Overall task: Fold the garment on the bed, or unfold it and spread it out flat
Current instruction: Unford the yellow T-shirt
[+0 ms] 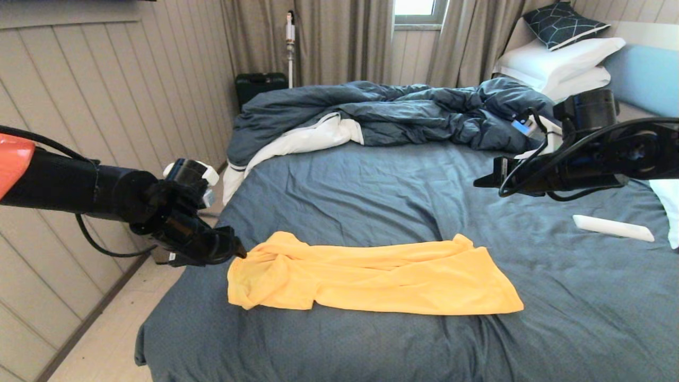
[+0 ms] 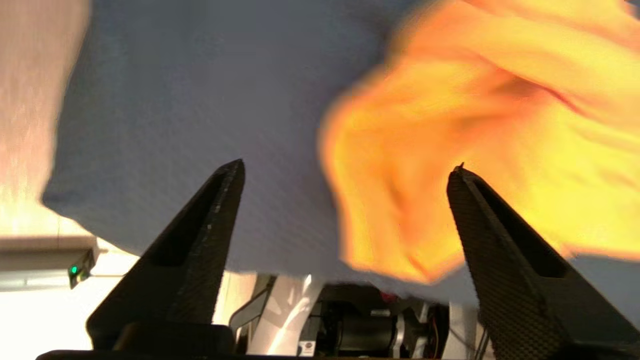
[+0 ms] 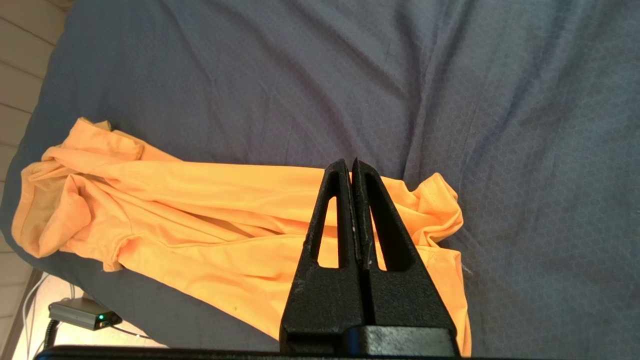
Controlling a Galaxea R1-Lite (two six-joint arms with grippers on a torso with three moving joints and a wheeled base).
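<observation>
Head view shows the garment [image 1: 371, 278] lying as a long folded band across the near part of the bed [image 1: 371, 180]. Just beside its bunched end, the left gripper [image 1: 236, 249] stands spread wide and empty (fabric touches neither finger). Over the sheet, the right gripper [image 3: 352, 165] hangs pressed together, holding nothing.

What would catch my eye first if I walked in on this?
The bright yellow T-shirt, lying in a long folded strip across the dark blue-grey bed. At its left end the left gripper stands open and empty; the right gripper hangs shut above the bed's right side.
</observation>
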